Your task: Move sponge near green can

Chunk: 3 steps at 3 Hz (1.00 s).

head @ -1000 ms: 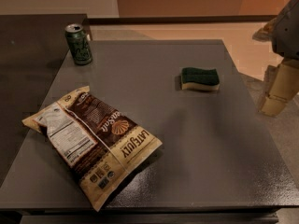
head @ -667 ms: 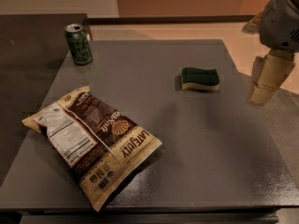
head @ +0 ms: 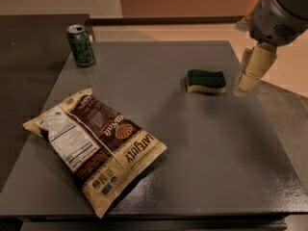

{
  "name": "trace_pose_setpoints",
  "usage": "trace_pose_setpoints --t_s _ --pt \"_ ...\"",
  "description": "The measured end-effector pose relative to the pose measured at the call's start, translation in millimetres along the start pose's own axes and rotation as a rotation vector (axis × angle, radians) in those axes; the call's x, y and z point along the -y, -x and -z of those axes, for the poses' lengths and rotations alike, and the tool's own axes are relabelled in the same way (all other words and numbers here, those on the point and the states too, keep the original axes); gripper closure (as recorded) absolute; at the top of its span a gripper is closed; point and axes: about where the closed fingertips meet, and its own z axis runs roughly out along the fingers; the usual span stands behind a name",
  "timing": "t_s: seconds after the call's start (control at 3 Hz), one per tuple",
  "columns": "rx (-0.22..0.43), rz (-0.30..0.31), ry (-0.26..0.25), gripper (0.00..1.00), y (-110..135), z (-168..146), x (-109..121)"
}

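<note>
The sponge (head: 206, 81), dark green on top over pale yellow foam, lies flat on the grey table (head: 192, 153), right of centre. The green can (head: 81, 45) stands upright at the table's far left corner, well apart from the sponge. My gripper (head: 249, 76) hangs from the grey arm at the upper right. Its pale tip is just to the right of the sponge, near the table's right edge, and holds nothing.
A large brown and cream snack bag (head: 94, 143) lies flat on the left half of the table. A darker counter (head: 29, 71) adjoins the table on the left. The floor shows beyond the right edge.
My arm and gripper have moved left and further into view, closing in on the sponge's right side. The sponge, can and bag have not moved.
</note>
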Motion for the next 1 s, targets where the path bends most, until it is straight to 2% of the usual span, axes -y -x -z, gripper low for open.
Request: trace_pose_setpoints --t_s 0.33,1.0 --pt "0.046 -0.032 0.016 0.00 -3 -23 20" --pt "0.087 -0.063 0.093 0.00 0 -80 35"
